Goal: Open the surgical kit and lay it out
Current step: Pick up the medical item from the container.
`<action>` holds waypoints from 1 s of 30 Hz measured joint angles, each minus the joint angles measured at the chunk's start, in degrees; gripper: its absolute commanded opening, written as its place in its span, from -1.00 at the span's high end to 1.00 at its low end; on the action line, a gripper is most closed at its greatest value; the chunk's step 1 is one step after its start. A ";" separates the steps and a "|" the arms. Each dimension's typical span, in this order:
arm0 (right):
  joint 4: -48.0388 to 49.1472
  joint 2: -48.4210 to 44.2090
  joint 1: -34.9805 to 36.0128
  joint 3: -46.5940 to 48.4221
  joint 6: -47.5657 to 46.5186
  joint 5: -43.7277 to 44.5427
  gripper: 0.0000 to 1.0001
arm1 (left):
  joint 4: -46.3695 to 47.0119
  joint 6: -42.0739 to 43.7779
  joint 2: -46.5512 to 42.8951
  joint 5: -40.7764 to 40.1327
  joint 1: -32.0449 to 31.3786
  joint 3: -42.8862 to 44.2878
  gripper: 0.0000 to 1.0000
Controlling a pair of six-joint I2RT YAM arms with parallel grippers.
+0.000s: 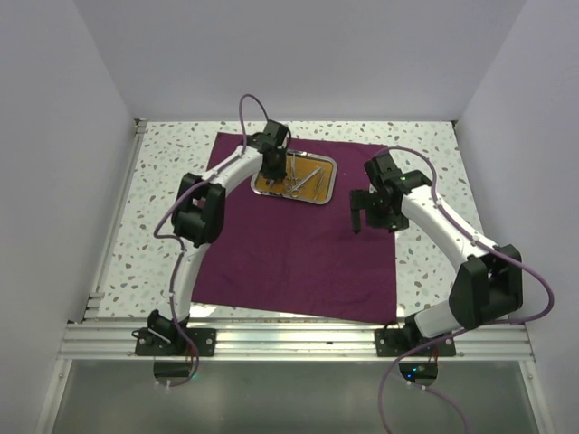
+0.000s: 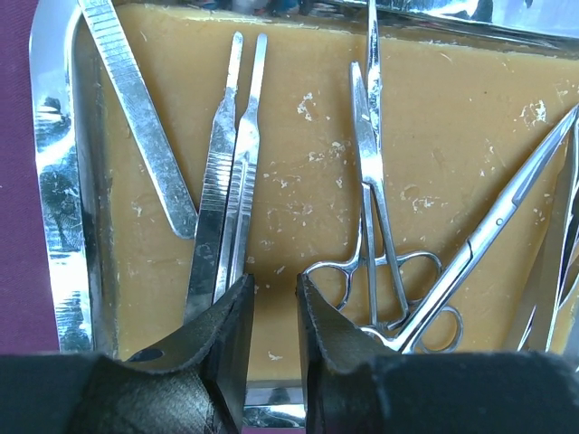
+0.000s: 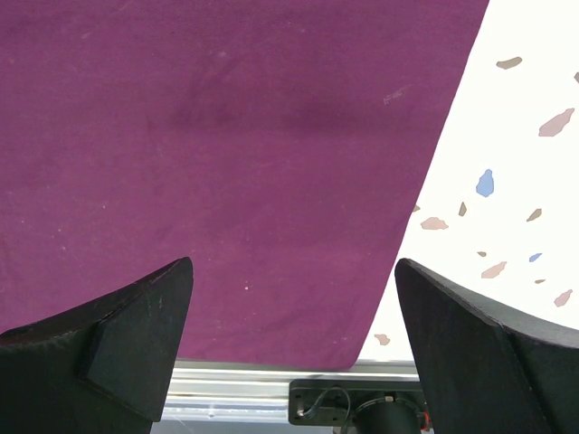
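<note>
Left fingers (image 2: 228, 339) hang low over the near end of the tray (image 2: 56, 217), with a narrow slit between them and nothing held. Two scalpel handles end right at the tip of one finger, off the slit's centre. Flat ribbed handle (image 2: 140, 117) lies slanted with its tip against the scalpel handles. Ring-handled forceps (image 2: 373, 190) and scissors (image 2: 493, 226) sit on the other side, rings just beside the other finger. All instruments are in the tray, which stands on the far part of the cloth (image 1: 298, 258). Cloth is spread flat on the tabletop (image 3: 507, 136). Unwrapping looks done, layout not started.

My read of the step: scalpel handles come out first.
- Widen the left fingers a bit and shift sideways until both handles sit in the gap.
- Go down on the near end and pinch the handles together.
- Lift straight up, slowly. The ribbed handle may ride along, and the forceps rings could snag.
- Set down on bare cloth on the near side of the tray.

Right fingers (image 3: 118, 344) are spread wide and empty above the cloth's right edge. Best kept out of the drop zone.
</note>
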 measured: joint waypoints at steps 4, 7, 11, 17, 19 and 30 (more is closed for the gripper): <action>0.02 0.13 0.00 0.00 0.00 -0.02 -0.95 | 0.09 0.02 -0.13 -0.44 -0.07 -0.02 0.37; 0.02 0.37 0.00 0.00 0.00 0.00 -0.95 | 0.04 0.22 -0.24 -0.74 -0.07 0.09 0.34; 0.02 1.01 0.00 0.00 0.00 -0.02 -0.95 | -0.20 1.33 -0.72 -1.90 0.00 0.66 0.34; 0.04 1.31 0.00 0.00 0.00 -0.02 -0.95 | -0.17 2.25 -2.08 -3.41 0.09 2.32 0.31; 0.04 1.51 0.00 0.00 0.00 -0.04 -0.95 | -0.15 2.54 -2.45 -3.91 0.09 2.45 0.31; 0.04 1.57 0.00 0.00 0.00 0.00 -0.95 | -0.63 2.95 -2.32 -4.55 1.14 2.64 0.32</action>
